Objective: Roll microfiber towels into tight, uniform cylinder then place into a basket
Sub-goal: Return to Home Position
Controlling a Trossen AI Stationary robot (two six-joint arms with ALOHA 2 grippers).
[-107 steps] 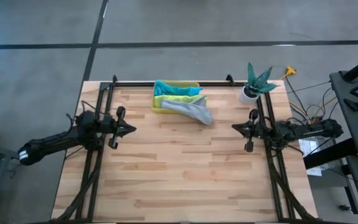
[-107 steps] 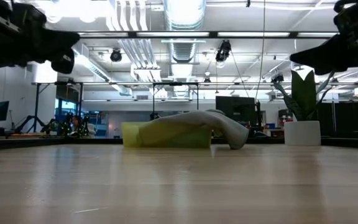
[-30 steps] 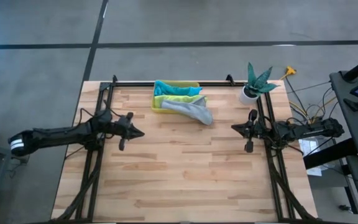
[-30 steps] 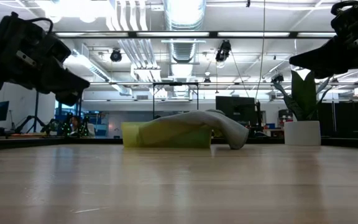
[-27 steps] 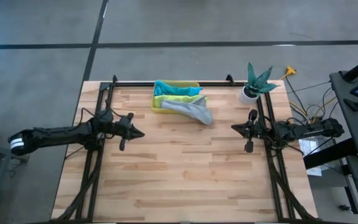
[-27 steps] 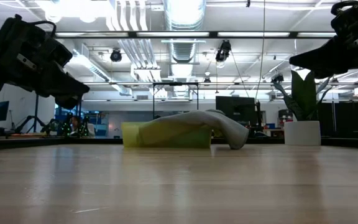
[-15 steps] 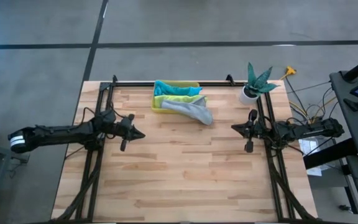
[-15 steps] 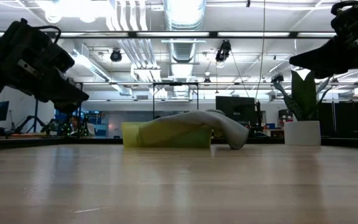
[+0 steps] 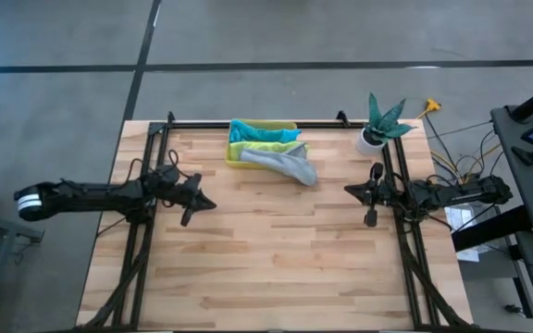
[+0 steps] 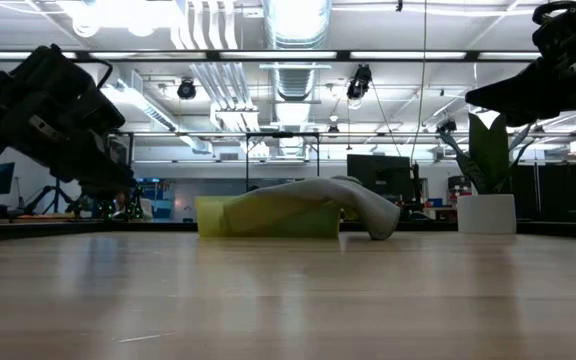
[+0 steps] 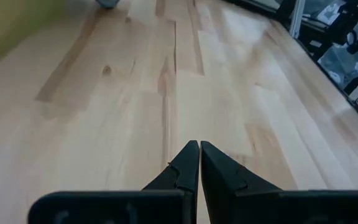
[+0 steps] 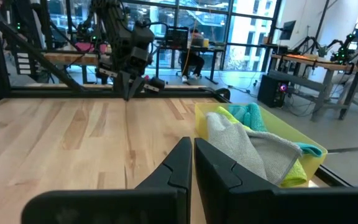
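The yellow basket (image 9: 285, 126) stands at the table's far middle. A teal towel (image 9: 259, 133) and a lime green towel (image 9: 244, 149) lie in it. A grey towel (image 9: 285, 164) lies over its near rim, one end hanging onto the table (image 10: 376, 222). My left gripper (image 9: 209, 203) is shut at the table's left side, above the wood, tilted down, holding nothing (image 11: 195, 155). My right gripper (image 9: 350, 190) is shut at the right side, level and higher up, also holding nothing (image 12: 191, 149).
A white pot with a green plant (image 9: 374, 137) stands at the far right corner. Black frame rails (image 9: 142, 185) run along the left, right and far edges. Bare wood (image 9: 276, 250) fills the middle and near part of the table.
My left gripper has sunk toward the table and tipped further down, staying shut. The right arm and the towels have kept still.
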